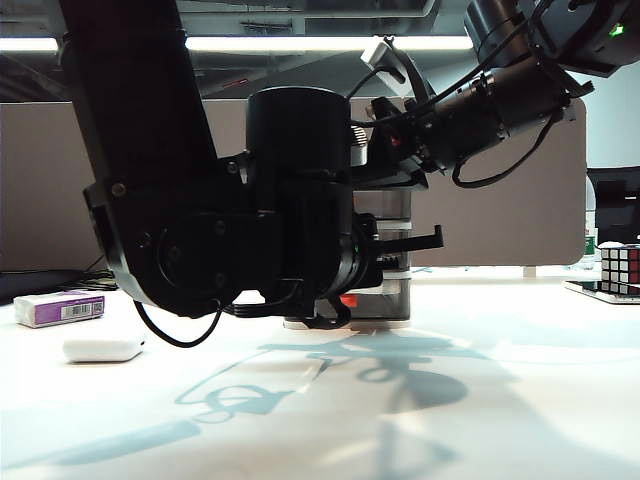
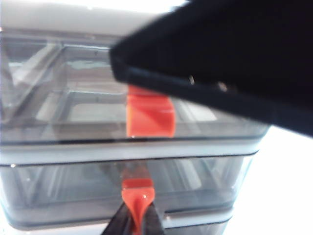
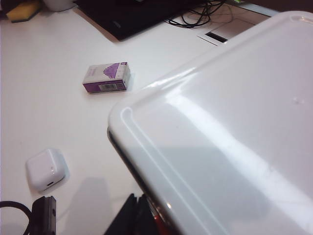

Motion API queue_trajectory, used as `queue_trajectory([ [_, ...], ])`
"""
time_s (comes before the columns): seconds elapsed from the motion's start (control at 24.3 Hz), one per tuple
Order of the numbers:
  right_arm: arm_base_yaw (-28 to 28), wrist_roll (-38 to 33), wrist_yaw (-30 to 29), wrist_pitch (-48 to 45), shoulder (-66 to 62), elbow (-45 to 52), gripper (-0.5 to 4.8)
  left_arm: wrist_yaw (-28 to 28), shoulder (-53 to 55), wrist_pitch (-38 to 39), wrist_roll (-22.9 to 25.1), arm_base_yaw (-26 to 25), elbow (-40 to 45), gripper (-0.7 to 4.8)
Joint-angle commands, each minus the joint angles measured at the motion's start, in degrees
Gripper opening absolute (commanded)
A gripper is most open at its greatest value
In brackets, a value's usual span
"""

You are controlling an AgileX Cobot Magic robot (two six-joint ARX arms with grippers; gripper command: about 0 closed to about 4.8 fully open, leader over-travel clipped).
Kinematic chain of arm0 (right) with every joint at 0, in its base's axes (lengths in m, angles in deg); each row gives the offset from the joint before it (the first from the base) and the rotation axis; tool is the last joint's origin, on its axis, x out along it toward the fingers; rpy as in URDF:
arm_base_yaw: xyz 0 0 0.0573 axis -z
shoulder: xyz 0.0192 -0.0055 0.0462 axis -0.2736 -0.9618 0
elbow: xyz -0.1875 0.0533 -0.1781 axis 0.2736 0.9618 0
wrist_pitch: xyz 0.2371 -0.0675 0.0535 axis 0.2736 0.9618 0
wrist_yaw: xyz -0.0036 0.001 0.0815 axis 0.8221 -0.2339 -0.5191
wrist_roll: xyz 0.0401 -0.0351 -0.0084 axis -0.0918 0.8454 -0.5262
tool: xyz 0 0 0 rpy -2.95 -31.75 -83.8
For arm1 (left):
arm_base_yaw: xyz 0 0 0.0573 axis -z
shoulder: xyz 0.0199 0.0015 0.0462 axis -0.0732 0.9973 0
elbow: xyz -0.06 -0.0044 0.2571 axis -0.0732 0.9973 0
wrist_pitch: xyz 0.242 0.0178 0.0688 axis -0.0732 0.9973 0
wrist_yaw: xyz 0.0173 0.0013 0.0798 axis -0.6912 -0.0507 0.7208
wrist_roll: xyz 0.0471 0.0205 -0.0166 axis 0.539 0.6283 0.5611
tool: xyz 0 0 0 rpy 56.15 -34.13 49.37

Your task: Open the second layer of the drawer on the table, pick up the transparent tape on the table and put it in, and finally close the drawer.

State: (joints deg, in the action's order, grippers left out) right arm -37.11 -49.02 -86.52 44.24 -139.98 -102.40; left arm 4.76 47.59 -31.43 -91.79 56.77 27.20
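Observation:
The drawer [image 2: 58,147] fills the left wrist view, white-framed with smoky trays. My left gripper [image 2: 138,216] is shut on the red-orange tab [image 2: 138,195] of the second layer [image 2: 205,181]; the top tray's tab [image 2: 149,115] sits above it. In the exterior view my bulky left arm [image 1: 200,230] hides most of the drawer [image 1: 385,295]. My right gripper [image 3: 139,209] hangs at the front edge of the drawer's white top [image 3: 230,127], its fingers together with nothing between them; it shows as a dark shape [image 2: 234,54] over the top tray. The transparent tape is out of view.
On the white table [image 1: 480,420], left of the drawer, lie a purple-and-white box [image 1: 60,308] [image 3: 106,77] and a white rounded case [image 1: 103,348] [image 3: 45,169]. A puzzle cube [image 1: 620,268] stands at the far right. Dark gear and cables [image 3: 146,14] lie at the table's back.

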Motion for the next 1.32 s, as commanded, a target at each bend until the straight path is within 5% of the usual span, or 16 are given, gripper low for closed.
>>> queue_trajectory([
  [0.04,-0.09,0.2,0.48,-1.01,0.13,-0.35,-0.05,-0.39,-0.5,0.68,0.17,0.79,0.55,-0.06],
  [0.54,-0.09,0.13,1.6,-1.81,-1.79,-1.53,-0.05,2.14,-7.41,-1.51,-4.96,4.76,12.11,-0.06],
  [1.03,-0.09,-0.28,2.05,-1.86,-1.79,-1.79,-0.05,1.49,-10.69,3.04,-5.68,7.45,13.22,-0.04],
  [1.32,-0.09,-0.26,2.03,-1.77,-1.79,-1.77,-0.05,1.2,-13.31,5.86,-10.16,8.2,17.0,2.04],
])
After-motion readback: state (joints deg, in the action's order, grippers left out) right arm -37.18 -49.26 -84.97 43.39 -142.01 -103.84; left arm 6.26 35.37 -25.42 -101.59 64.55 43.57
